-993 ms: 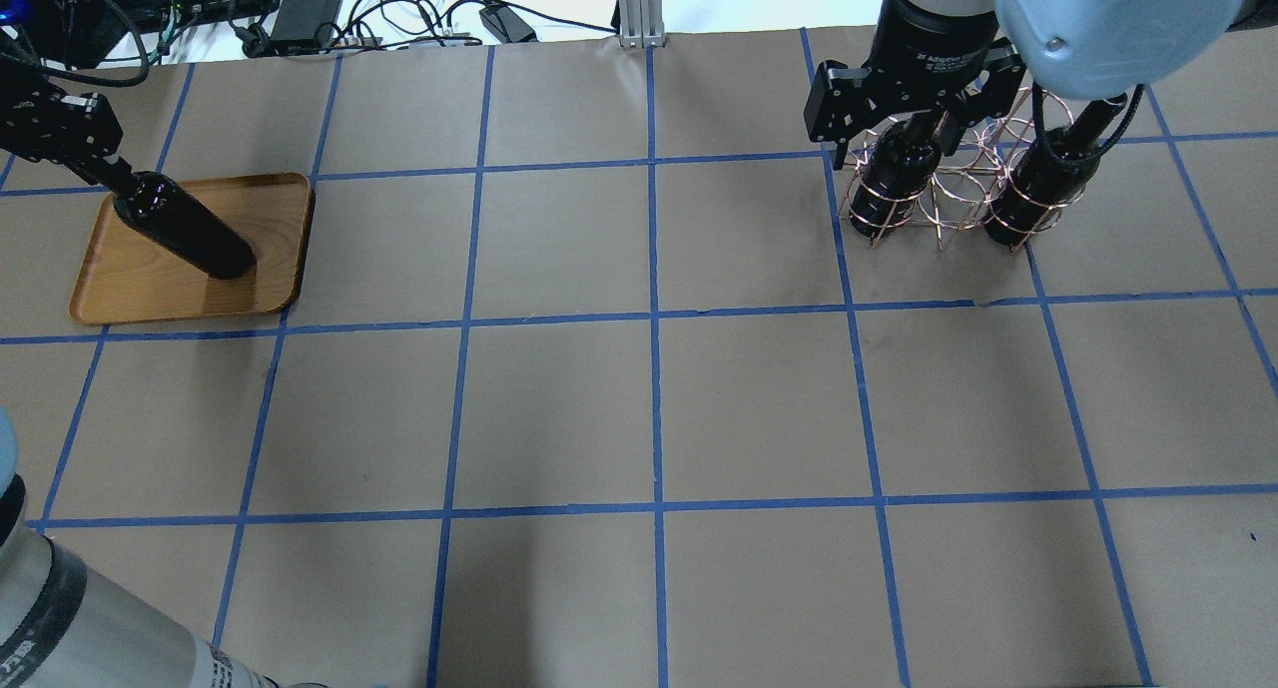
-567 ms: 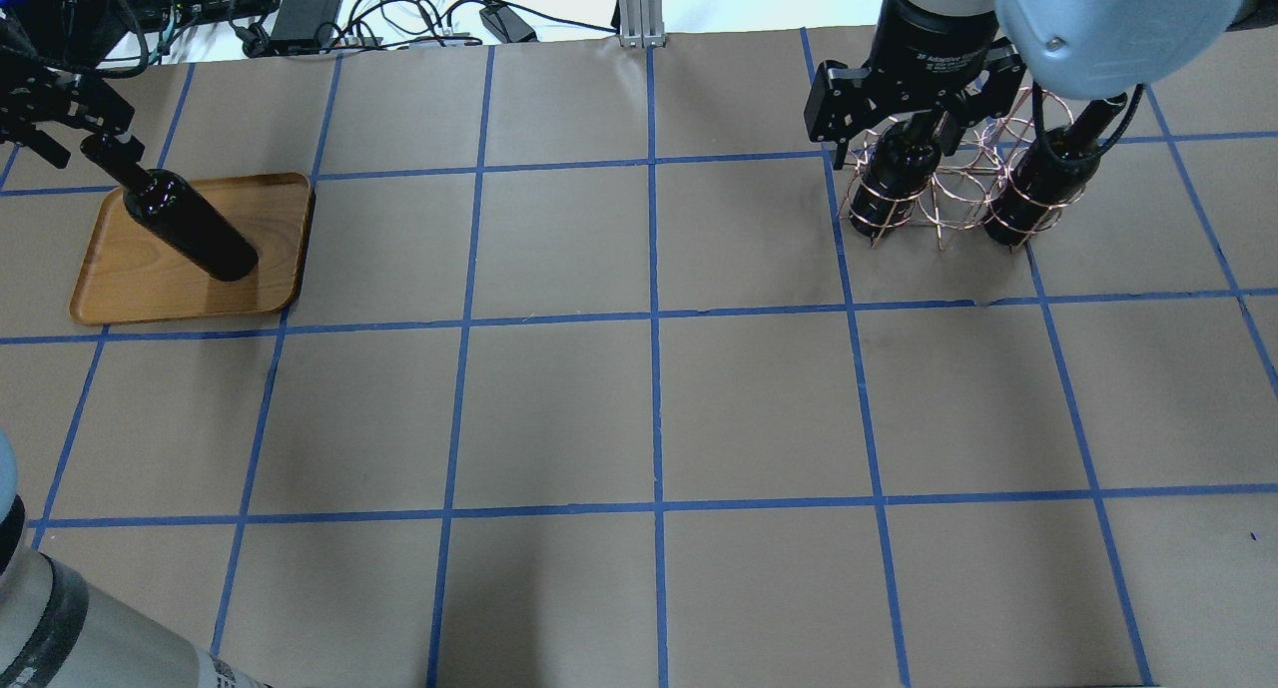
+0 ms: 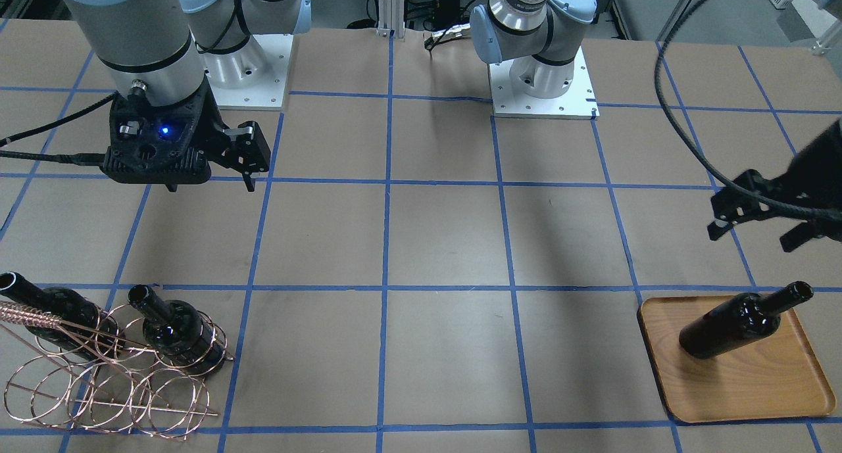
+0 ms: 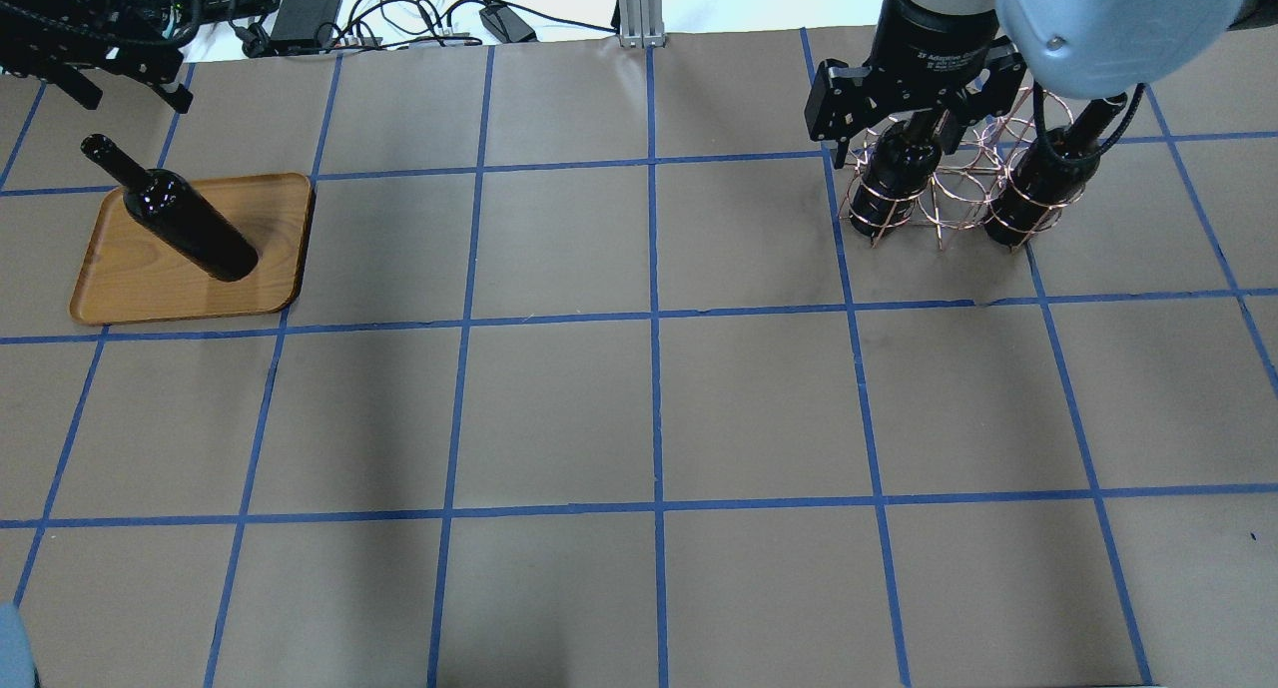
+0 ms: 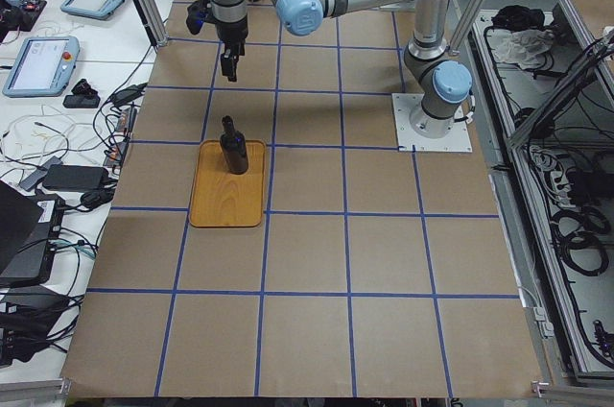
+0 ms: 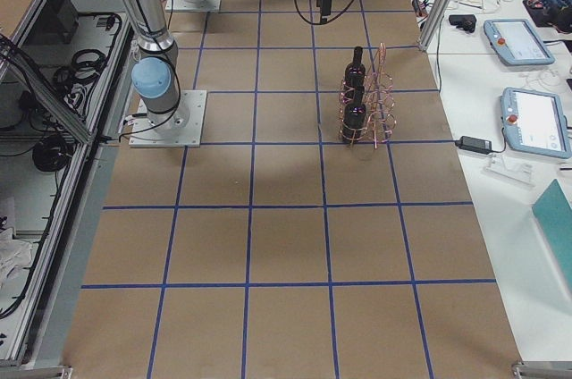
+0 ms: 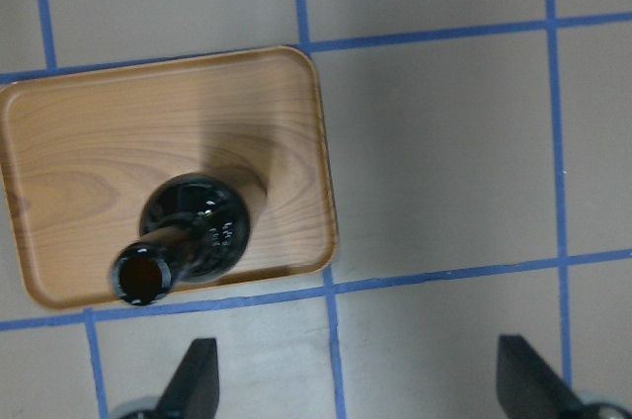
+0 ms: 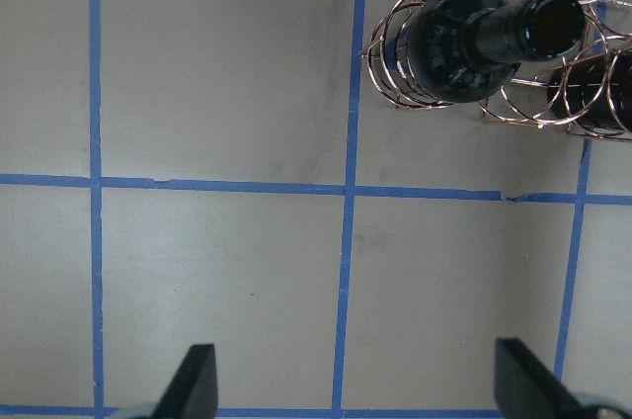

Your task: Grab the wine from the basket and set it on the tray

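Note:
A black wine bottle stands upright on the wooden tray at the table's left; it also shows in the front view and the left wrist view. My left gripper is open and empty, above and clear of the bottle's neck. The copper wire basket stands at the far right with two more bottles, one at its left end and one at its right end. My right gripper is open and empty, hovering above the table on the near side of the basket.
Brown paper with a blue tape grid covers the table. Cables and power supplies lie beyond the far edge, and an aluminium post stands at the back middle. Both arm bases sit at the robot's side.
My left gripper has opened, let go of the bottle's neck and lifted up and away. The bottle stays standing on the tray. The right arm has not moved.

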You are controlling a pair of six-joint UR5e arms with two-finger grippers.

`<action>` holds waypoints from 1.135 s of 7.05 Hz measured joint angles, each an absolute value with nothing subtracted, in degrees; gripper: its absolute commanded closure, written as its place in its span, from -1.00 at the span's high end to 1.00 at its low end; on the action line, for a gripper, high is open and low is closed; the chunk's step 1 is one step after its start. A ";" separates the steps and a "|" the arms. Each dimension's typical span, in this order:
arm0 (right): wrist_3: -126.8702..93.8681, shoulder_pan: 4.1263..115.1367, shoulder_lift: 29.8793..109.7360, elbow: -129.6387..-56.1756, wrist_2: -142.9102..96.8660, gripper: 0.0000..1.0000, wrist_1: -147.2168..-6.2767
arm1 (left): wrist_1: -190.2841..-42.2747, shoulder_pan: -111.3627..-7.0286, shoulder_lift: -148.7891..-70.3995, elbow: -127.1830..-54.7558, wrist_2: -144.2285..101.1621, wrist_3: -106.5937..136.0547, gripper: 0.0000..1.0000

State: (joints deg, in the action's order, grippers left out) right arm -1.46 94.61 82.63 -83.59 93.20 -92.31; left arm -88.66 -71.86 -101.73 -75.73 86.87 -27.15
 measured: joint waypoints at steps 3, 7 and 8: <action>-1.41 94.42 82.62 -83.61 93.36 1.00 -92.41 | -88.59 -79.58 -93.15 -84.25 86.82 -16.42 1.00; -1.41 94.47 82.62 -83.67 93.26 1.00 -92.39 | -88.75 -89.44 -89.03 -85.56 90.80 -6.21 1.00; -1.40 94.48 82.62 -83.67 93.25 1.00 -92.35 | -88.67 -90.04 -88.95 -85.58 90.90 -5.83 1.00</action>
State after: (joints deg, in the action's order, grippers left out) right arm -1.40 94.48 82.62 -83.67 93.25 -92.35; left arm -88.67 -90.04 -88.95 -85.58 90.90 -5.83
